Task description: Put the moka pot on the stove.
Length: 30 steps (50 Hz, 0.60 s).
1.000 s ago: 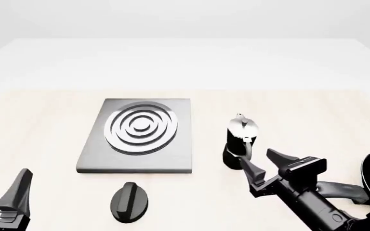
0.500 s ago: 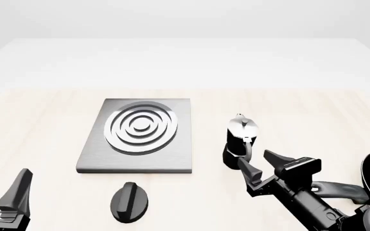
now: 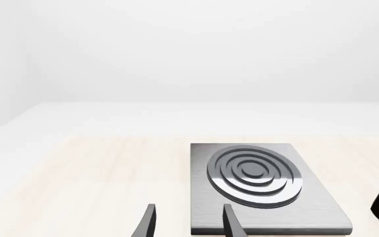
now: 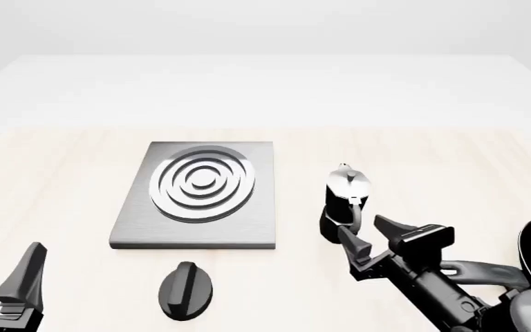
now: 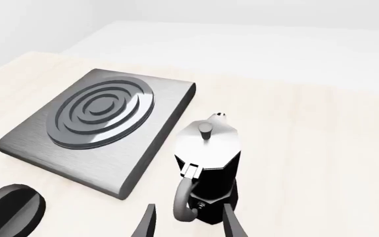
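Front view: approach step, before any grasp. The moka pot [image 4: 345, 200], a small black waisted body with shiny silver lid, top knob and curved black handle turned toward the near side, stands upright on the worktop [image 4: 413, 159], just right of the stove [image 4: 132, 225] and apart from it. The right claw [image 4: 373, 238] sits just near of the pot, jaws spread wide and empty, fingers flanking the handle region without visible contact. The next move likely calls for advancing, closing on the pot, then lifting and carrying it left onto the burner rings. The left claw [image 4: 3, 273] rests open and empty at the near left. A black knob [image 4: 186, 290] lies near of the stove.
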Motion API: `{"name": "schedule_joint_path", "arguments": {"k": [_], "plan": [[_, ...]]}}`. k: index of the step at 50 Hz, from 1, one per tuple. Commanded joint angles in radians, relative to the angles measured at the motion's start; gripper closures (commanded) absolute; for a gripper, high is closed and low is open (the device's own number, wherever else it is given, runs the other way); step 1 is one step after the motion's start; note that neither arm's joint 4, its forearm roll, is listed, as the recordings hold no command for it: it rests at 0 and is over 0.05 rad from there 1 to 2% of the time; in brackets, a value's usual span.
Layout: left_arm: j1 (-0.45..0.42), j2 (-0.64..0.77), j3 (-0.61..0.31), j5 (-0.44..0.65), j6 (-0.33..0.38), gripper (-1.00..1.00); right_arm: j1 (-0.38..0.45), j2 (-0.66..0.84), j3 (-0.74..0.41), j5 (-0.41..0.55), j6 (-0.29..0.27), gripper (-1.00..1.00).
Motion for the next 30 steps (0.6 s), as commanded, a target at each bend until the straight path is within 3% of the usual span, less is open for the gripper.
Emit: {"name": "schedule_joint_path", "arguments": {"k": [1, 13, 14, 30], "plan": [[0.000, 0.000, 0.000, 0.000, 0.000, -1.00, 0.002, 0.013, -0.009, 0.000, 0.004, -1.00], [0.000, 0.000, 0.000, 0.000, 0.000, -1.00, 0.003, 0.016, -0.013, 0.000, 0.004, -1.00], [0.000, 0.000, 0.000, 0.000, 0.000, -1.00, 0.002, 0.015, -0.012, 0.000, 0.003, 1.00], [0.000, 0.000, 0.000, 0.000, 0.000, -1.00, 0.003, -0.005, -0.003, 0.001, -0.004, 1.00]]}}
